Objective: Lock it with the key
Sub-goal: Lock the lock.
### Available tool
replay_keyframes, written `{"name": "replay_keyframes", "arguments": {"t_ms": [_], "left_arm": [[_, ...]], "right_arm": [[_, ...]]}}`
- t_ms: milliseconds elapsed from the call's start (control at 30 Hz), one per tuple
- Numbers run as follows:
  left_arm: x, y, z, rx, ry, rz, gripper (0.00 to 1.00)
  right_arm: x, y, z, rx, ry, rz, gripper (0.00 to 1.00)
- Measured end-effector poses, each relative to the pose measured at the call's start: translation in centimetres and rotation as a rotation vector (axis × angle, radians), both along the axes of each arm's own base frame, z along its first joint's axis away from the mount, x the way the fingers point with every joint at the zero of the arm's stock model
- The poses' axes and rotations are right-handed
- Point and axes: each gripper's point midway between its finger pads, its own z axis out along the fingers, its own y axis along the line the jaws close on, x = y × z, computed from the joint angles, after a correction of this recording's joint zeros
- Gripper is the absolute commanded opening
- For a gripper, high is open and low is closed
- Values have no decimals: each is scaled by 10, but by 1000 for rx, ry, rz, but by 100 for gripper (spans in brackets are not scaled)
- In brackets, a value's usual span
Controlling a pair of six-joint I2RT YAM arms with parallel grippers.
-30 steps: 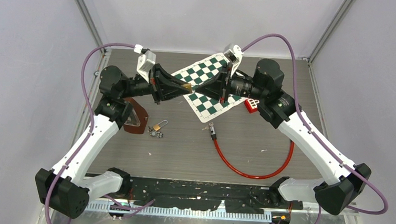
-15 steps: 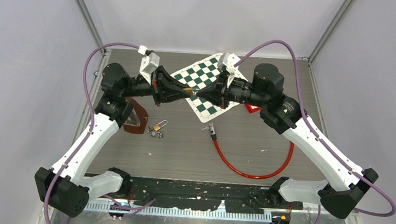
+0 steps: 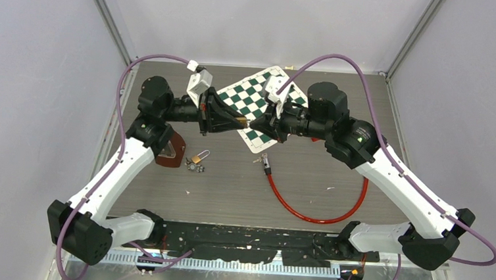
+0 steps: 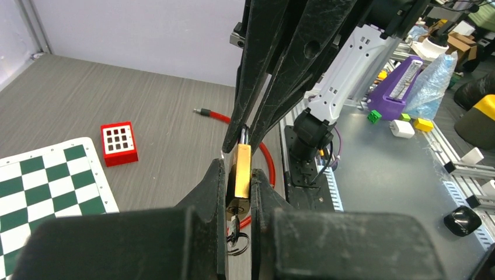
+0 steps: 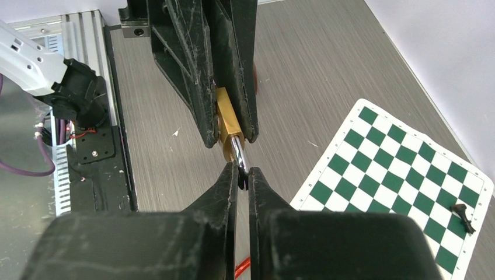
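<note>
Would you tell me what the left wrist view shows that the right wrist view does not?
Only the left wrist view shows the key hanging under the padlock, and a red block. Only the right wrist view shows a black chess piece. Both show the padlock held between the left gripper and the right gripper, as well as the chessboard.
</note>
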Motion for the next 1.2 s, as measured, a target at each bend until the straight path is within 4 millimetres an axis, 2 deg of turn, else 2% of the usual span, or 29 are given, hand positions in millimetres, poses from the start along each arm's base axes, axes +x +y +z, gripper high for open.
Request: {"name": "replay_keyframes", "arguments": {"t_ms": [67, 100, 133, 167, 233, 300, 433, 533, 633, 700, 800, 900, 1033, 1100, 1200], "left_arm": [[1, -1, 1, -1, -1, 14, 0], [1, -1, 1, -3, 0, 20, 0], [2, 0, 2, -6, 8, 33, 0], [3, 0, 2, -10, 18, 43, 0], [10, 1, 6, -30, 45, 93, 0], [20, 1, 8, -52, 79, 145, 0], [33, 5, 17, -98, 158, 216, 0], [37, 6, 25, -136, 219, 248, 0], [41, 7, 32, -172, 275, 277, 0], [45, 8, 38, -205, 329, 300, 0], [50, 10, 49, -265, 399, 327, 0], [55, 12, 58, -325, 481, 351, 0], [60, 13, 66, -384, 572, 352, 0], [64, 12, 66, -400, 606, 356, 0], [72, 12, 60, -408, 663, 368, 0]], "right_arm": [[-1, -4, 4, 8, -5, -17, 17], [-2, -6, 5, 15, -4, -20, 33], [-1, -7, 7, 28, -2, -25, 42], [0, -8, 7, 42, 7, -28, 61], [2, -8, 6, 84, 30, -13, 78], [0, -11, 0, 133, 67, 11, 85], [6, -28, 5, 235, 105, -30, 87], [7, -34, 28, 349, 114, -46, 87], [4, -30, 61, 491, 126, -25, 83], [5, -28, 75, 566, 160, -26, 81], [21, -26, 92, 700, 263, -99, 80], [43, -23, 89, 782, 375, -189, 79], [71, -14, 65, 797, 505, -290, 70], [80, -9, 56, 789, 553, -311, 64], [85, -7, 56, 797, 588, -309, 58]]}}
